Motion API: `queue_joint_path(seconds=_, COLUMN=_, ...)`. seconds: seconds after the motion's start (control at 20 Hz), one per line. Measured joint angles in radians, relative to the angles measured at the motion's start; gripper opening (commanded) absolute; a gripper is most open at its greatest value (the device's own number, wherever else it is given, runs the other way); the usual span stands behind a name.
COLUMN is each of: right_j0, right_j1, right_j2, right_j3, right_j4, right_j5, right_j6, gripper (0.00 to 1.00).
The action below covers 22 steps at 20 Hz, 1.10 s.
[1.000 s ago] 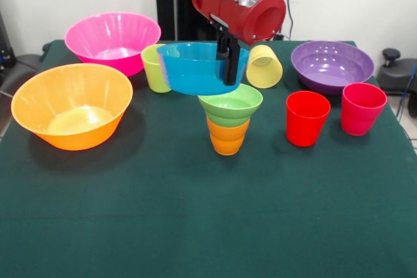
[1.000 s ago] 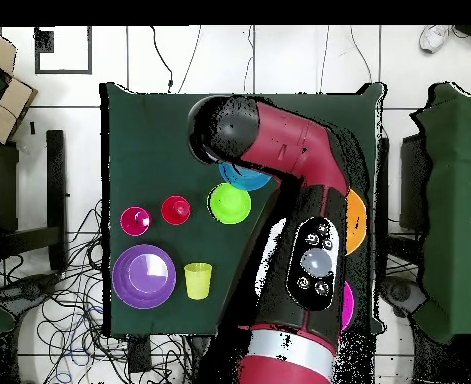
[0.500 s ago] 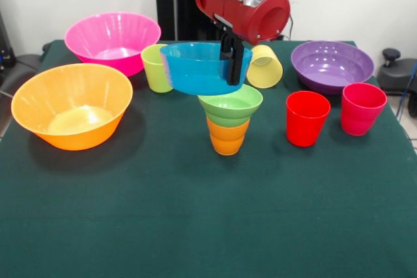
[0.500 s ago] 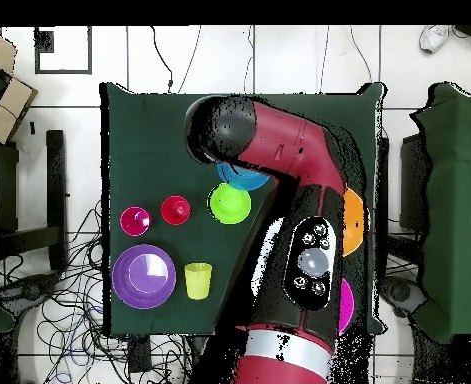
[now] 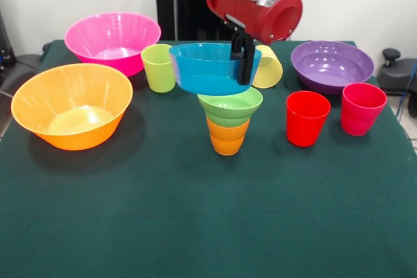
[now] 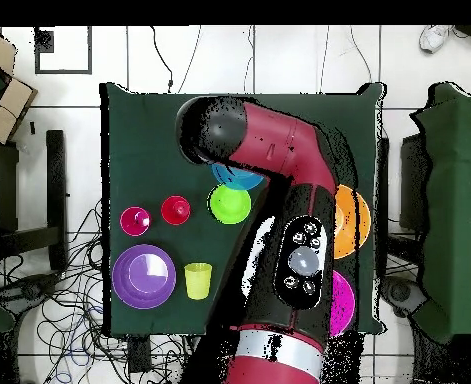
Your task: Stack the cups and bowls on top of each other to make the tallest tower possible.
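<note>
My gripper (image 5: 244, 63) is shut on the right rim of the small blue bowl (image 5: 210, 68) and holds it tilted in the air, just above and left of the small light green bowl (image 5: 230, 105). That bowl sits on the orange ribbed cup (image 5: 227, 137) at the table's middle. In the overhead view the blue bowl (image 6: 235, 180) shows under the arm, beside the green bowl (image 6: 229, 203). The lime green cup (image 5: 158, 68) stands behind on the left. The pale yellow cup (image 5: 269, 67) lies partly hidden behind the gripper. The red cup (image 5: 306, 118) and pink-red cup (image 5: 362, 108) stand at the right.
The large orange bowl (image 5: 71, 105) and the large pink bowl (image 5: 112, 40) stand at the left. The wide purple bowl (image 5: 331, 65) is at the back right. In the overhead view the arm (image 6: 289, 210) covers much of the table's right half.
The gripper has carried the blue bowl to the right in the front view, closer over the green bowl. The other things have not moved.
</note>
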Motion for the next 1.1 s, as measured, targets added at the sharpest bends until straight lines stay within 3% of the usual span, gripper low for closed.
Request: queue_joint_path(seconds=1.1, right_j0=0.031, right_j1=-0.008, right_j2=-0.001, right_j3=0.033, right_j4=0.0, right_j5=-0.011, right_j6=0.0, gripper=0.0)
